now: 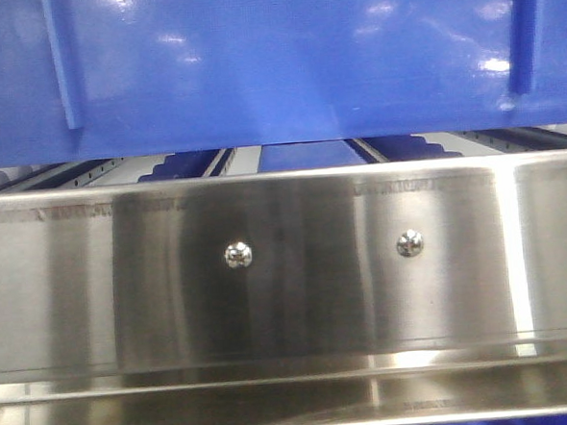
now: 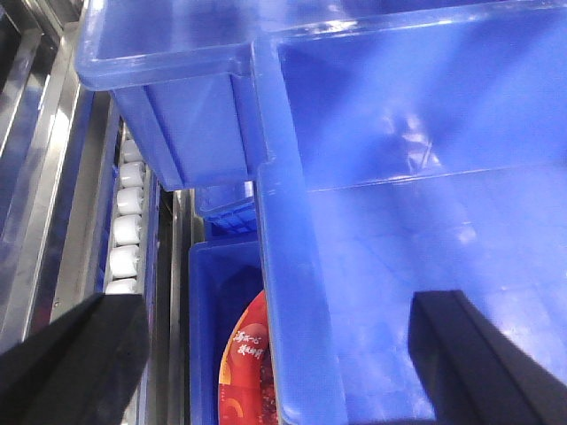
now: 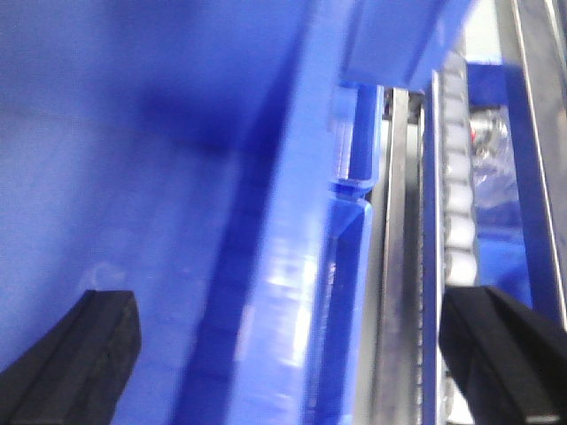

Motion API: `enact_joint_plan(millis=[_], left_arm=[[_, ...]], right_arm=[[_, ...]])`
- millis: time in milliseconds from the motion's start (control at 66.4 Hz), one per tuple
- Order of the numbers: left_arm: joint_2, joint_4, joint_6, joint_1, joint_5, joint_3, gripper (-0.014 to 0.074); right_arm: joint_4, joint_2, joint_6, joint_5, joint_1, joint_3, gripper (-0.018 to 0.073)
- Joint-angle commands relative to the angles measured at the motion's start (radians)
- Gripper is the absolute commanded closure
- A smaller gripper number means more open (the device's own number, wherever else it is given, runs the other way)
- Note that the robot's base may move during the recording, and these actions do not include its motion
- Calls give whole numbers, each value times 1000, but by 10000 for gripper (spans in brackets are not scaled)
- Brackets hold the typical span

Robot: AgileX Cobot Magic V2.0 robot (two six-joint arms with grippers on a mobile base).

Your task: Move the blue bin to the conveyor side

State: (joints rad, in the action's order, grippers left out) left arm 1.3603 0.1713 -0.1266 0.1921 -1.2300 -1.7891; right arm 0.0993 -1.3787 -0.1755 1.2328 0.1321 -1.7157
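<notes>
We are right up against the rack front here. The blue bin [image 1: 284, 68] fills the top of the front view, its glossy wall with two thin vertical ribs sitting just above the stainless-steel rack rail [image 1: 298, 298]. Two bright screws [image 1: 238, 256] are set in that rail. In the thin gap between bin and rail we catch roller tracks running away under the bin's base, so the bin is up on the rack.

Over to the left wrist. The left hand [image 2: 283, 336] is spread wide, with one black finger [image 2: 75, 363] outside the bin and the other inside over the bin floor. The bin's thick side rim runs straight up between them. Neither finger appears to press on the plastic, so nothing is gripped. Just past the bin's far corner sits a second blue bin [image 2: 177, 97], close beside it on the same level. A line of white rollers [image 2: 128, 226] shows along the rack on the outer side. Down below, a lower blue bin [image 2: 208, 292] holds a red packet [image 2: 248, 354] with white lettering.

Now the right wrist, a blurrier view. The right hand [image 3: 292, 328] is spread wide too, astride the bin's opposite side wall. One finger is inside the bin and one is out over the rack's rollers and steel rail. It holds nothing either.
</notes>
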Motion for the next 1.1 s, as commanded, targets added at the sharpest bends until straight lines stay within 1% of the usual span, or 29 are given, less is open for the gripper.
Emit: enact_joint_plan(millis=[0,75,286,437,572,723,858,1009,1084], left_arm=[[-26,-4,5,5,9,6,99],[-30,-4,5,5,9,6,99],[12,-4,5,5,9,48,99],[53,-8,5,5,9,48,99],[99,-10,5,5,9,48,99],[134,-55,5,5,9,48,99],[157,-59,5,5,9,48,99],[173,-53,-34,5,9,48,99],[180,-53,-36,5,9,48,99]], right_arm=[[-75,-1,-3,-12,23,-12,-10],[-99,-1,13,-12,25,-12,-10],[-99,-13,36,-12,25,-12,-10],[-99,-40,70,-12,25,-12,-10],[-86,-66,72,-12,25,-12,-10],[-63,-95,72,-12,25,-12,-10],[-61,-100,107,-12,25,-12,-10],[-61,-102,124,-12,25,-12,-10],[-61,-101,124,-12,25,-12,-10]])
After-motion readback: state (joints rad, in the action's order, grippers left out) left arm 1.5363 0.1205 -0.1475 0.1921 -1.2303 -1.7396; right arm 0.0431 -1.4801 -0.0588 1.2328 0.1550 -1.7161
